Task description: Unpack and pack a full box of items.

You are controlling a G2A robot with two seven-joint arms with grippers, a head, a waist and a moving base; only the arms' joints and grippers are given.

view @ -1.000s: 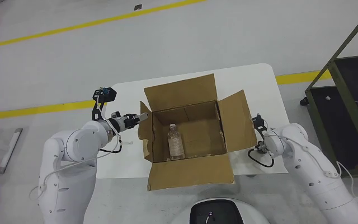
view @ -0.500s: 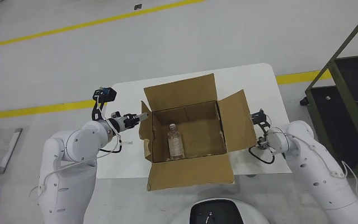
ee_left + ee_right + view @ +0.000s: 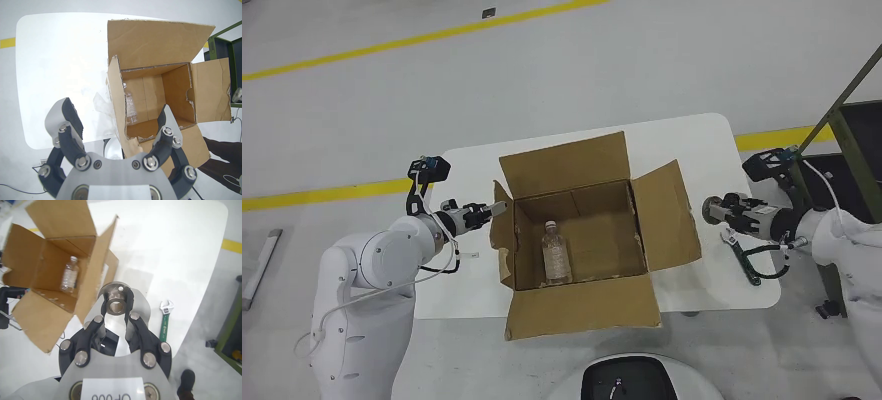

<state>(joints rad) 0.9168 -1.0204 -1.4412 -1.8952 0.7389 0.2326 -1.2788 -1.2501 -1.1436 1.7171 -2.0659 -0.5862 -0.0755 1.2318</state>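
White table (image 3: 712, 140) holds the box (image 3: 567, 165); right gripper (image 3: 718, 211) beside it clamps a metal ring (image 3: 113, 290) (likely for packing), left gripper (image 3: 496, 209) open at the opposite flap

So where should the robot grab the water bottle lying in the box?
Around the middle of its body, coming straight down from above. The bottle lies flat on the floor of the box, cap toward the far wall, and the walls block a sideways reach. Set the jaws across its round width, probably with the open left gripper.
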